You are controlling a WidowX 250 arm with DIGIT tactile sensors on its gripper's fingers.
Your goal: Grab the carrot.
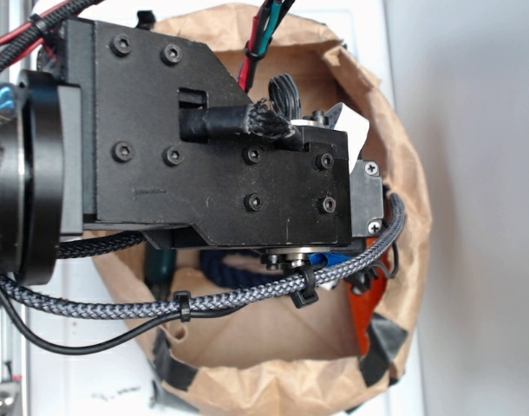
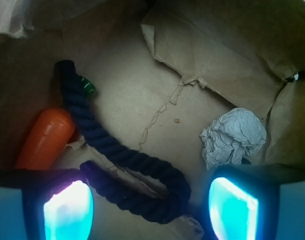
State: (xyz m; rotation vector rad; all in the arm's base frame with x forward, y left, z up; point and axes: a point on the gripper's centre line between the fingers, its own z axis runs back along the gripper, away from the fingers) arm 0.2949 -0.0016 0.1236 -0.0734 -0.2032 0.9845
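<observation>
The smooth, bright orange plastic toy carrot (image 2: 45,139) lies at the lower left of the wrist frame on the floor of the crumpled brown paper bag (image 2: 232,55), just beside a thick dark blue rope (image 2: 123,159). It looks light, rigid and slippery, so a grip across its wide middle seems safest. The black gripper (image 2: 151,206) points straight down into the bag, fingers (image 2: 67,210) spread wide and empty, offset right of the carrot.
</observation>
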